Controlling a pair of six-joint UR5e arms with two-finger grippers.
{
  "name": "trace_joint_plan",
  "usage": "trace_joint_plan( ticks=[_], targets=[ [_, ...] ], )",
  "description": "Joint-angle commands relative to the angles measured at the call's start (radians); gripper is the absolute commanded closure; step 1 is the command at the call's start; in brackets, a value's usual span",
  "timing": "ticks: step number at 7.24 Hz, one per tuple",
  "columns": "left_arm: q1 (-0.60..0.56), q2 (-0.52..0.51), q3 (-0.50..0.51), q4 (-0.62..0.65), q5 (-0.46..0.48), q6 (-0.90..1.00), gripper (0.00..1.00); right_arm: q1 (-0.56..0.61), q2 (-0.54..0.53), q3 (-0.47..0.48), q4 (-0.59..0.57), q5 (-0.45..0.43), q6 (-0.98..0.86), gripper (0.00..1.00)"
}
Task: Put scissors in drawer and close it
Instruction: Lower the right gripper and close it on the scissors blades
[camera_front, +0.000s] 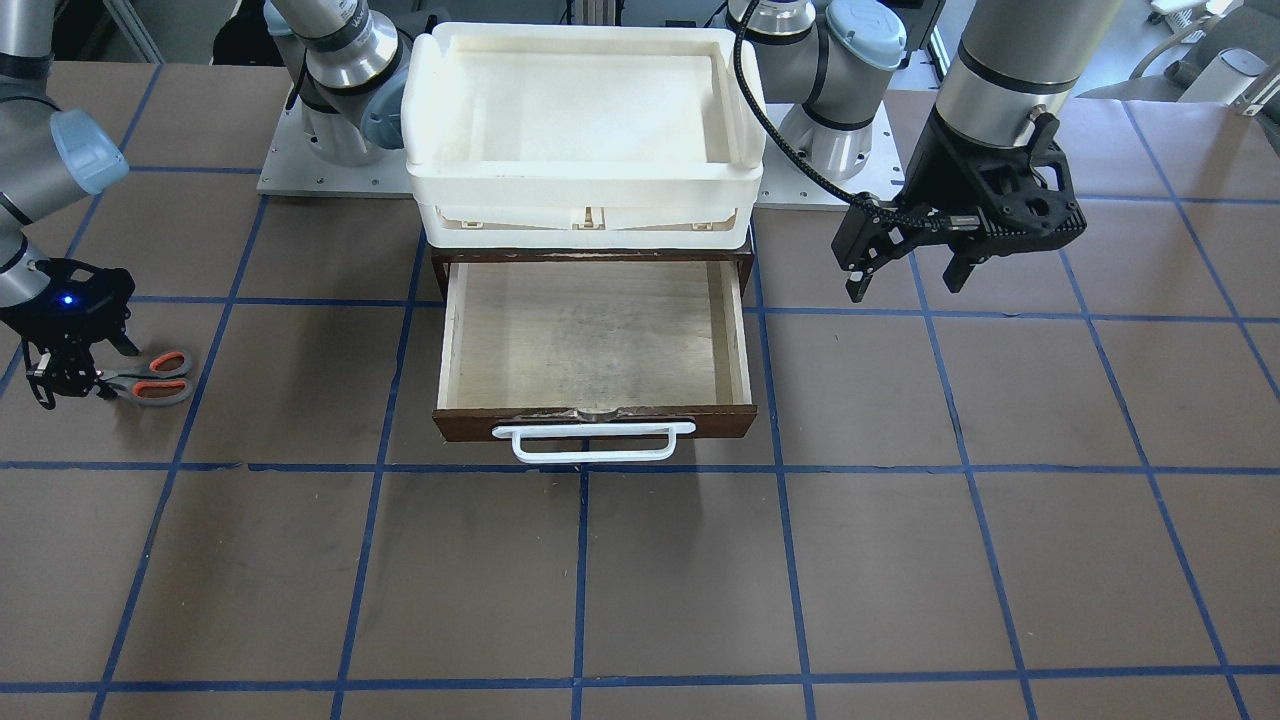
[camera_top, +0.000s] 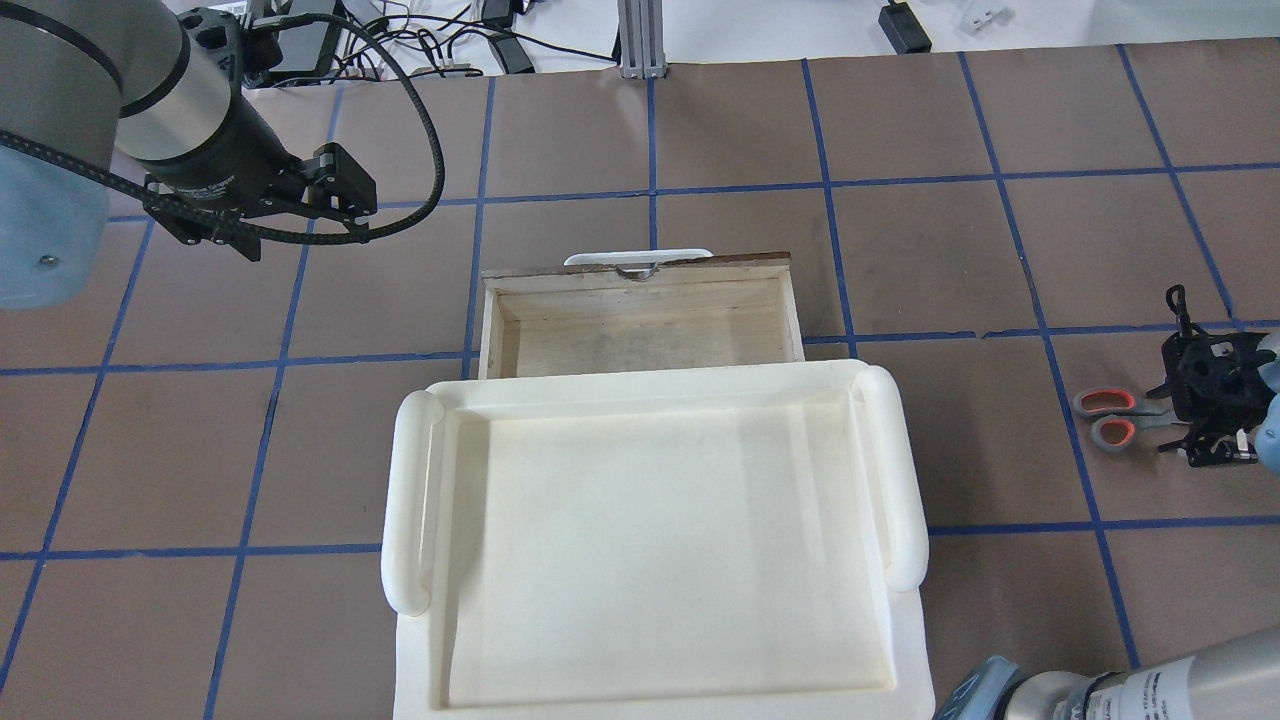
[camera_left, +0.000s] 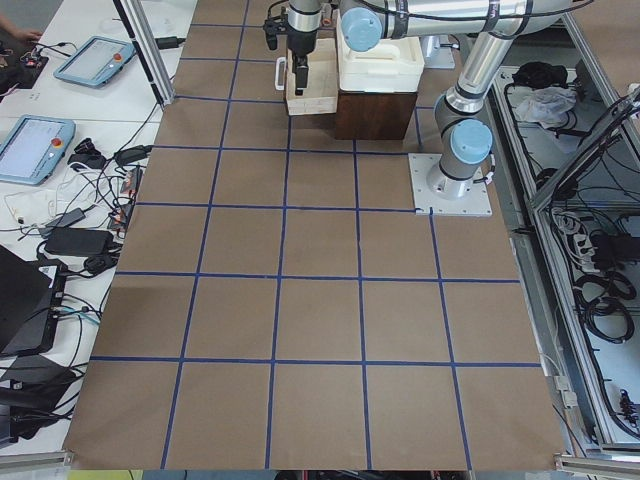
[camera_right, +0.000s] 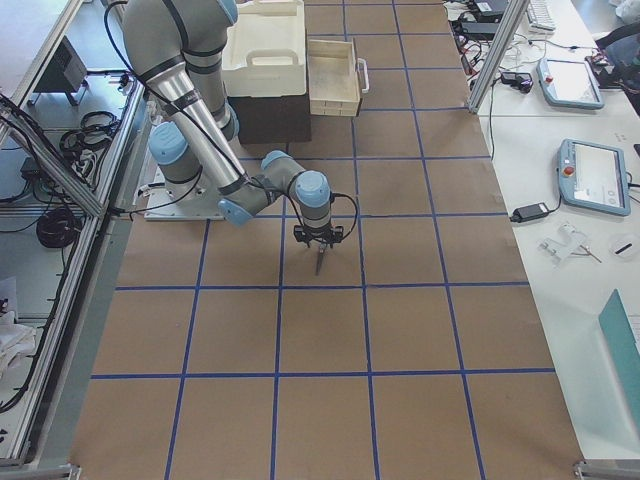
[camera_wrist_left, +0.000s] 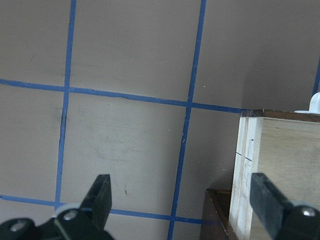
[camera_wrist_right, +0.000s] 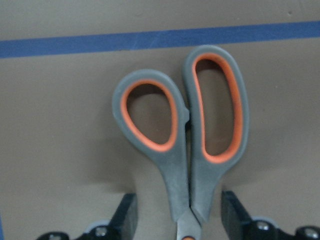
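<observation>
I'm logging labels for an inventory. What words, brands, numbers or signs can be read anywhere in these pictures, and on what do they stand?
No text can be read for certain.
Right arm: dark lettering near the top edge, cut off and blurred, unreadable.
Control tablets: screen contents too small to read.
Scissors, drawer, white tray: no marking shows.

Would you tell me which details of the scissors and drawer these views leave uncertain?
Blades of the scissors: hidden under the right end effector in the front-facing and overhead views; cut off by the bottom edge in the right wrist view.
Rear of the drawer: covered by the white tray in the overhead view.
The handle: mostly behind the drawer front, overhead view.
The scissors in the exterior right view: too small.
</observation>
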Motion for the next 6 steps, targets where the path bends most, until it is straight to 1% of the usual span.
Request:
trace_joint_plan(
  ticks=[1, 4, 5, 6],
  targets=[
    [0.0, -0.001, 0.0, 0.0, 0.0, 0.0, 0.0, 0.0, 0.0, 0.0, 0.0, -0.001, 0.0, 0.57],
    [0.002, 0.003, 0.0, 0.0, -0.002, 0.0, 0.0, 0.0, -0.001, 0.0, 0.0, -0.002, 0.0, 0.86],
    [0.002, 0.004, 0.0, 0.001, -0.002, 0.0, 0.0, 0.0, -0.006, -0.003, 0.0, -0.002, 0.005, 0.89],
    [0.002, 0.004, 0.0, 0.001, -0.002, 0.0, 0.0, 0.002, -0.011, -0.014, 0.003, -0.002, 0.006, 0.9]
  ],
)
